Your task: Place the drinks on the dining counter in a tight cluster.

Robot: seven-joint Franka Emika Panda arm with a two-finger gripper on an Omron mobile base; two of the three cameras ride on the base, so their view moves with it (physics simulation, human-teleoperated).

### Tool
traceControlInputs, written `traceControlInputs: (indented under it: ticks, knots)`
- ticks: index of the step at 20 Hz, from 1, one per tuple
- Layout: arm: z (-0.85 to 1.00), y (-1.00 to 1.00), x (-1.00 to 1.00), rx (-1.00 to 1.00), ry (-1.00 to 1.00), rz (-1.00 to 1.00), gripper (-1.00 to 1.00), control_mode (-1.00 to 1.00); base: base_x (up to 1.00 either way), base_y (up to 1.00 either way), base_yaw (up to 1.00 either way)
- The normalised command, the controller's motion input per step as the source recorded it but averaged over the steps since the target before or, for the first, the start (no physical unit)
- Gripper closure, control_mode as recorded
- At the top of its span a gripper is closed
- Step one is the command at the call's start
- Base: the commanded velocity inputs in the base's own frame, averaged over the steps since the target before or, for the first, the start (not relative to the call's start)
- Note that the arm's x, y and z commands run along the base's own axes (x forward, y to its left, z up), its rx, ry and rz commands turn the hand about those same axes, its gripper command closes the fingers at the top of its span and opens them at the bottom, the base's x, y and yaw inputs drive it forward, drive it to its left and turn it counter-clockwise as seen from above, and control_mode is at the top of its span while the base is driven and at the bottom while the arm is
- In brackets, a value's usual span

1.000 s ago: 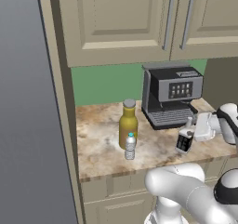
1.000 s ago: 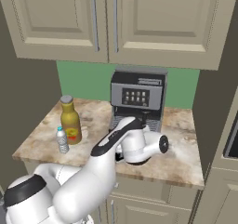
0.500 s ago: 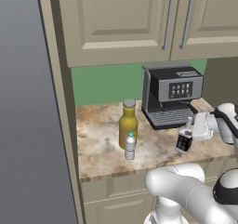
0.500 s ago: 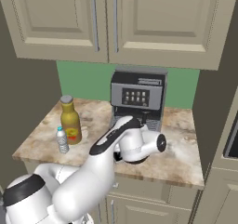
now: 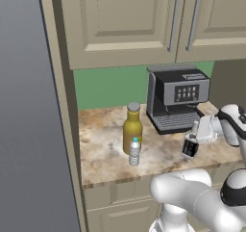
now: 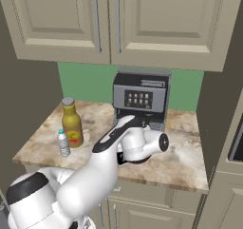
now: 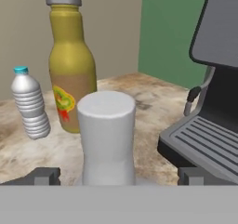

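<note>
Three drinks stand on a short marbled counter (image 5: 101, 154) under beige cabinets. The large amber-yellow bottle (image 5: 132, 132) (image 6: 72, 126) (image 7: 72, 74) has a grey cap. Just in front of it is the small water bottle (image 5: 134, 151) (image 6: 63, 143) (image 7: 30, 109) with a blue cap. The small white black-labelled bottle (image 5: 190, 148) (image 7: 107, 135) stands apart to the right, in front of the coffee machine. My gripper (image 5: 193, 140) (image 7: 118, 176) is open, level with this small bottle, with a fingertip (image 7: 44, 175) on either side of it. The dining counter is out of view.
A black and grey coffee machine (image 5: 178, 98) (image 6: 141, 97) (image 7: 218, 79) stands at the back of the counter, close on the hand's right in the hand view. Beige cabinets (image 5: 129, 24) hang above. A tall grey panel (image 5: 29, 106) walls off the left.
The hand has edged slightly left toward the small white bottle. The bottles have not moved and the jaws stay open.
</note>
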Motion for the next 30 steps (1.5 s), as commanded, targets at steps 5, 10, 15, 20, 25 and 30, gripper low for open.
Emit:
traceControlInputs:
  ticks: [5, 10, 15, 20, 25, 30]
  knots:
    - [0.0, 0.0, 0.0, 0.0, 0.0, 0.0, -1.0, -1.0, 0.0, 0.0, 0.0]
    - [0.0, 0.0, 0.0, 0.0, 0.0, 0.0, -1.0, -1.0, 0.0, 0.0, 0.0]
    - [0.0, 0.0, 0.0, 0.0, 0.0, 0.0, 1.0, -1.0, 0.0, 0.0, 0.0]
    - [0.0, 0.0, -0.02, 0.0, 0.0, 0.0, 1.0, -1.0, 0.0, 0.0, 0.0]
    - [0.36, 0.04, -0.02, -0.11, 0.03, -0.07, 1.0, -1.0, 0.0, 0.0, 0.0]
    - [0.96, 0.14, -0.32, -0.18, 0.07, -0.13, 1.0, -1.0, 0.0, 0.0, 0.0]
